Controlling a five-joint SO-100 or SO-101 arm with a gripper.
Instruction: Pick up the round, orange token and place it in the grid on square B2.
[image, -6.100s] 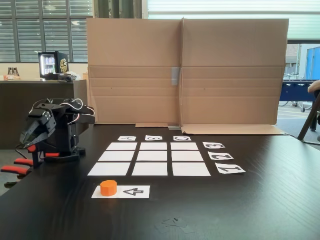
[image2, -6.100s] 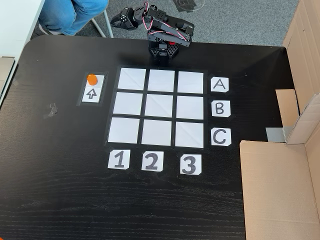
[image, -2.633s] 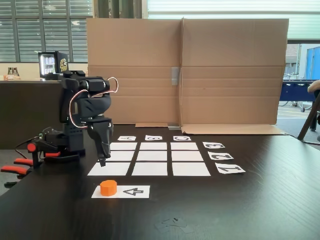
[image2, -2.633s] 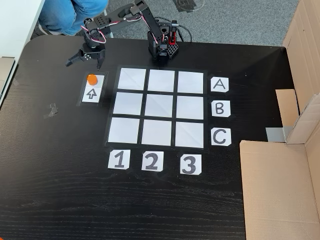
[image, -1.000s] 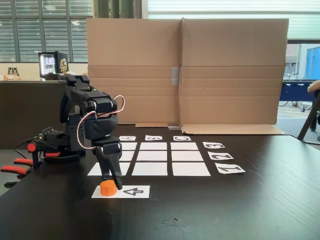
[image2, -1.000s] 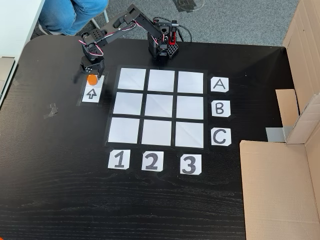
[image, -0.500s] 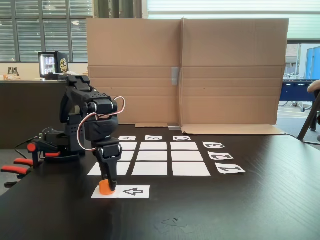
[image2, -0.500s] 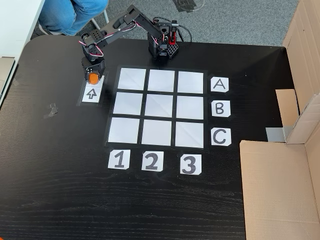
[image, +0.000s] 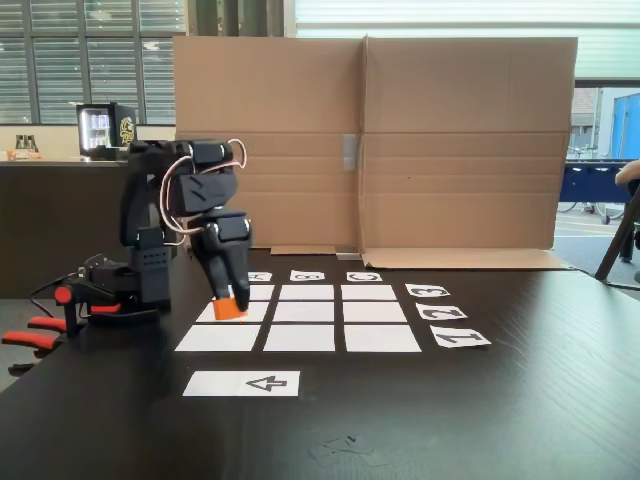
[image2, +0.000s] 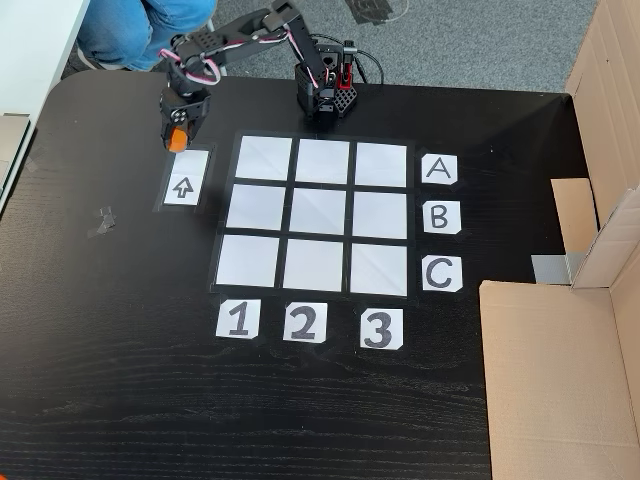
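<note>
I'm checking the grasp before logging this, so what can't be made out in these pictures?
- Small bright orange plastic token: its top is covered by the black hand in a fixed view.
- Hand's fingers: too small to tell apart in the other fixed view.
- White letter cards: too small and foreshortened to read in a fixed view.

Small bright orange plastic cylinder token (image: 230, 308) (image2: 177, 139) lifted clear of the table, pinched at the black gripper's tip, grid of nine white paper rectangles (image2: 311, 214) flat on the dark tabletop, centre square B2 (image2: 318, 213) (image: 304, 312) bare
</note>
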